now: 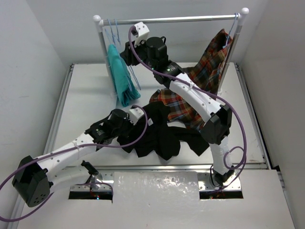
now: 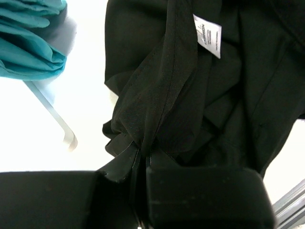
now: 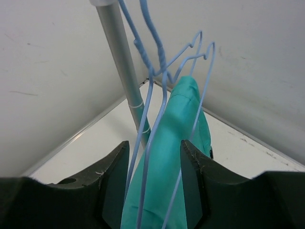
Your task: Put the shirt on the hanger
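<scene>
At the rail's (image 1: 190, 19) left end the pale-blue hanger (image 3: 159, 55) hangs by its hook among other wires of the same kind, with a teal garment (image 1: 121, 78) draped beneath them beside the upright post (image 3: 121, 71). The right pincer (image 3: 153, 143) is raised to this spot with its fingers (image 3: 114, 181) partly open. The wrist view shows the wires and the teal cloth running down through the gap between them, and nothing is gripped; whether a wire touches either finger cannot be told. Lower and a little to the right, the left pincer (image 2: 143, 160) is clenched on the shirt (image 1: 162, 136), with a bunched fold of black fabric pinched between its fingertips at the shirt's left edge. From that pinch the cloth fans out away from the pincer, and a white label (image 2: 208, 34) shows on it farther up. The rest of the shirt lies crumpled on the bench (image 1: 86, 95), spreading rightward from the left pincer and under the right arm, well apart from the hanger and below it. To the right, a plaid shirt (image 1: 209, 62) hangs from the rail's right end, its lower part lying on the bench just beside the black shirt's far edge.
</scene>
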Controlling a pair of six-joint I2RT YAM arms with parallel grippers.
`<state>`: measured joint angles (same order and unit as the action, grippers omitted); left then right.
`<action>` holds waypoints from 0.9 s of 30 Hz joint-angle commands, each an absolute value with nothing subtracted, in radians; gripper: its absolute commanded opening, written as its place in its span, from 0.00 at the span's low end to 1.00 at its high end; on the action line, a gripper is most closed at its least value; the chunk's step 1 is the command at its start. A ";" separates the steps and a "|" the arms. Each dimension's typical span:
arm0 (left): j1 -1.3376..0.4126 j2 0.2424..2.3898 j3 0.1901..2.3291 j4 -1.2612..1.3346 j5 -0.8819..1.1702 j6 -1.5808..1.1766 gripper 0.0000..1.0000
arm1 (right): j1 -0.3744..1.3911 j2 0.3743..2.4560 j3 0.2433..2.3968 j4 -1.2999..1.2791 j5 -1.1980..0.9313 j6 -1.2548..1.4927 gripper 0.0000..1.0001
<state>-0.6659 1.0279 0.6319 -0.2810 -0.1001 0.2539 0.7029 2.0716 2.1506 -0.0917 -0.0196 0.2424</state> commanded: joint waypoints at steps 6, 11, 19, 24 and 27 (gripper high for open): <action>-0.658 1.002 0.617 -0.215 -0.140 0.262 0.00 | 0.709 2.029 2.117 -0.008 0.028 0.255 0.39; -0.657 0.996 0.612 -0.209 -0.150 0.261 0.00 | 0.707 2.082 2.154 -0.037 0.055 0.249 0.37; -0.652 0.986 0.601 -0.203 -0.153 0.261 0.00 | 0.707 2.069 2.145 -0.028 0.074 0.229 0.37; -0.652 0.988 0.598 -0.199 -0.149 0.261 0.00 | 0.709 2.040 2.134 -0.035 0.086 0.207 0.37; -0.652 0.988 0.597 -0.199 -0.149 0.262 0.00 | 0.709 2.023 2.135 -0.054 0.129 0.180 0.37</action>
<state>-0.6609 1.0115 0.6029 -0.2493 -0.1425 0.2569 0.7036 2.0876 2.1212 -0.0692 0.0837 0.2153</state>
